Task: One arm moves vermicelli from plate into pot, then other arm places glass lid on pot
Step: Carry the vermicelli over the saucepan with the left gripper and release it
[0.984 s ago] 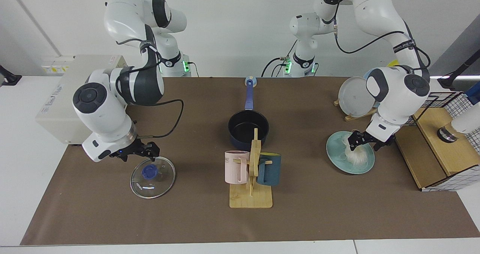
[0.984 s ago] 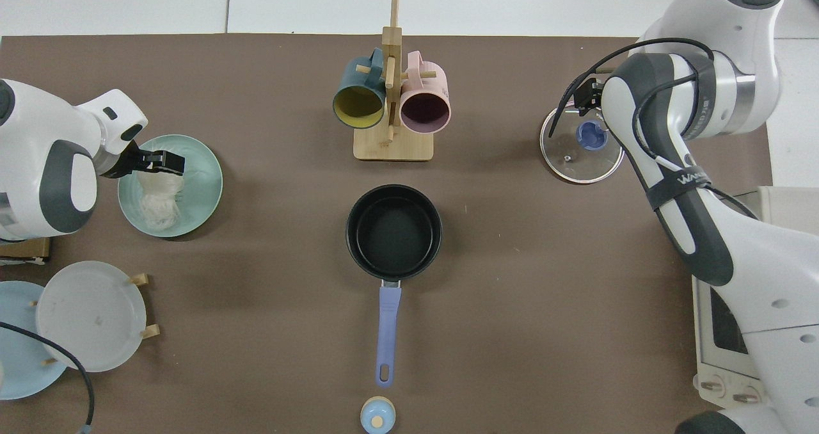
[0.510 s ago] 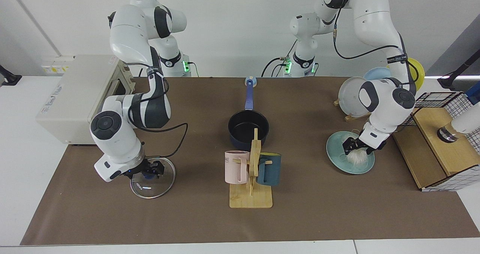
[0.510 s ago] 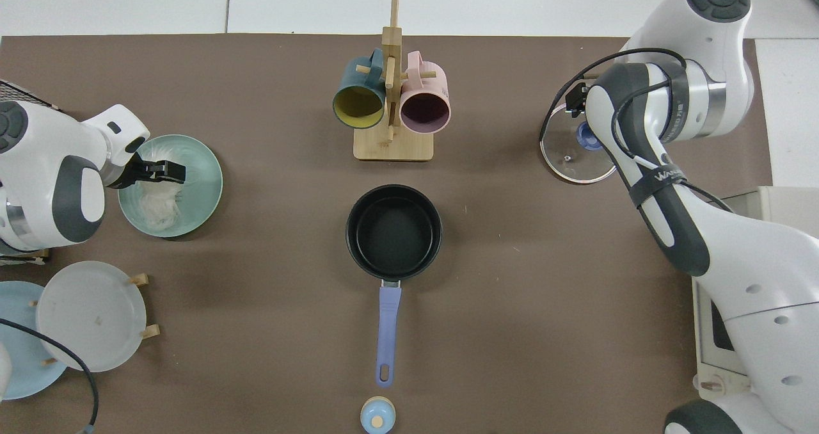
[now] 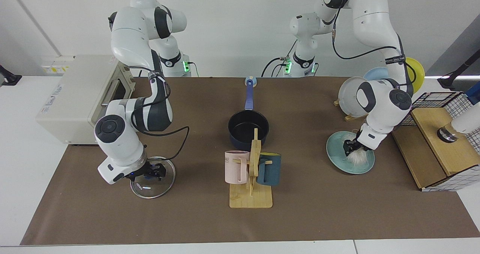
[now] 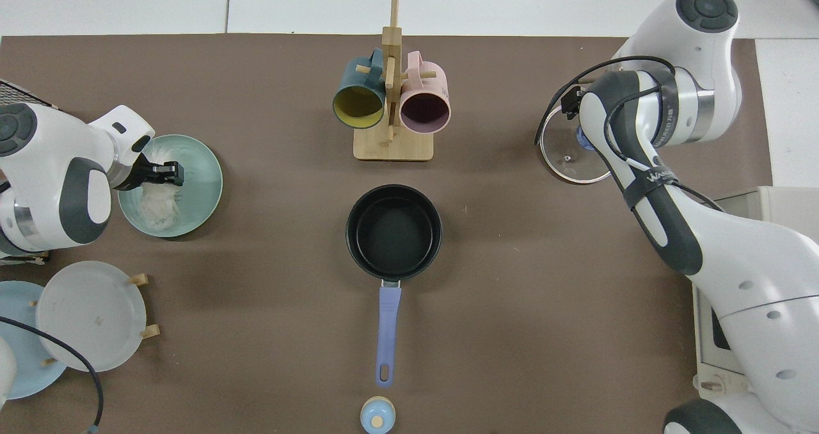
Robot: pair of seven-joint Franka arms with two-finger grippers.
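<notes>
Facing view is showing the left pincer pressing down into the vermicelli on the plate, its fingers closing around the top of the bundle, apparently so the loose strands are being gathered before any lift; whether they are fully clamped cannot be told. The pot is sitting empty and uncovered mid-surface, handle pointing toward the arm bases, leaving its mouth free to receive the noodles. The right pincer is sitting low over the glass lid at its blue knob, seemingly staged for the later covering step; whether it is gripping cannot be told. From above, the mug rack is standing just beyond the pot, a likely obstacle to either carry
</notes>
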